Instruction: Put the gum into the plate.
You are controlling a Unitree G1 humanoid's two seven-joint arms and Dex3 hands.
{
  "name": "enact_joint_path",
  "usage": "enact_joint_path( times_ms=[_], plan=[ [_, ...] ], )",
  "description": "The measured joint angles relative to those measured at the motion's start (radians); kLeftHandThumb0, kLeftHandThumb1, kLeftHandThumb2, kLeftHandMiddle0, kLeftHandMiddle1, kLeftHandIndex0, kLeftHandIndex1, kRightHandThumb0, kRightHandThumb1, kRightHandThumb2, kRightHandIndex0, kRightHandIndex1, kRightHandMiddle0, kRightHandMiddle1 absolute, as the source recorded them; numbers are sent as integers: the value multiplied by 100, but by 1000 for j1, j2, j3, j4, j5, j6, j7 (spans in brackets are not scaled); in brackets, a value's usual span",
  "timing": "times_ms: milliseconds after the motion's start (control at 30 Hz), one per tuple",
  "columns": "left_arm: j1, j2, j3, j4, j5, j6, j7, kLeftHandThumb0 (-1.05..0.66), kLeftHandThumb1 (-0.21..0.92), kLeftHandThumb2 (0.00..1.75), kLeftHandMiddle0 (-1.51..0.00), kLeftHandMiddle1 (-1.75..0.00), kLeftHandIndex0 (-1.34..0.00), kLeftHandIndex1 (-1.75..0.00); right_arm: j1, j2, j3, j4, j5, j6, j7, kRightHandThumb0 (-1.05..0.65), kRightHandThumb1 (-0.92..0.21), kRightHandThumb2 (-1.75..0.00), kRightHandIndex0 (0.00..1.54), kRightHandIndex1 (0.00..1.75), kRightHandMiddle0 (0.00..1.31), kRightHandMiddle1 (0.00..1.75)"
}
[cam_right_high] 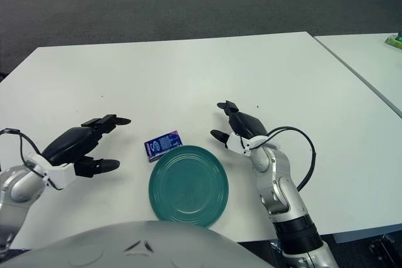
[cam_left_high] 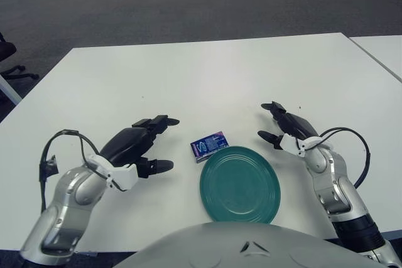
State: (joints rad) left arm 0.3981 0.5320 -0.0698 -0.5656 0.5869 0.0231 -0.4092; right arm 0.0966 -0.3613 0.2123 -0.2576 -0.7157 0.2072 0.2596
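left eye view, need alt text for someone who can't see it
A small blue rectangular gum pack lies on a white table, touching the far-left rim of a round teal plate. The robot's left hand shows left of the pack and its right hand right of the plate, both open, holding nothing.

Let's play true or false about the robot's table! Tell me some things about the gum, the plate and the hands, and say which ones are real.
1. The small blue gum pack lies inside the round teal plate. False: it lies on the white table, just beyond the plate's rim.
2. The left hand holds the gum. False: it is open, left of the gum, holding nothing.
3. The right hand shows to the right of the plate. True.
4. The plate has nothing in it. True.
5. The plate is red. False: it is teal.
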Motion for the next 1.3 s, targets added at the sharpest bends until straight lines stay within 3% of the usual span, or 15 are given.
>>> enact_joint_path(
  times_ms=[233, 433, 500, 733, 1167, 1300],
  plan=[
    [-5, -90, -78, 25, 152, 96, 54, -105, 92, 44, -9, -61, 0, -97, -7, 5, 17, 22, 6, -13, -20, -86, -92, -63, 48, 12, 0, 57],
    [-26, -193, -169, 81, 313, 182, 128, -105, 92, 38, -9, -63, 0, -98, -9, 15, 36, 22, 7, -13, -22, -86, -92, -65, 48, 11, 0, 55],
    [-37, -210, -187, 109, 350, 198, 141, -105, 92, 36, -8, -57, 0, -97, -9, 20, 39, 22, 9, -13, -25, -87, -92, -66, 48, 11, 0, 55],
    [-58, -220, -211, 177, 410, 230, 159, -105, 92, 37, -14, -29, 0, -89, -9, 29, 43, 23, 17, -12, -36, -89, -92, -66, 50, 11, 0, 55],
    [-67, -217, -238, 205, 448, 240, 172, -105, 92, 41, -15, -21, 0, -84, 25, 60, 33, 6, 40, -2, -79, -91, -92, -65, 55, 16, 0, 61],
    [-67, -216, -250, 202, 452, 242, 166, -105, 92, 40, -16, -20, 0, -83, 40, 70, 21, 2, 60, -3, -102, -88, -92, -59, 45, 42, 0, 63]
  ],
)
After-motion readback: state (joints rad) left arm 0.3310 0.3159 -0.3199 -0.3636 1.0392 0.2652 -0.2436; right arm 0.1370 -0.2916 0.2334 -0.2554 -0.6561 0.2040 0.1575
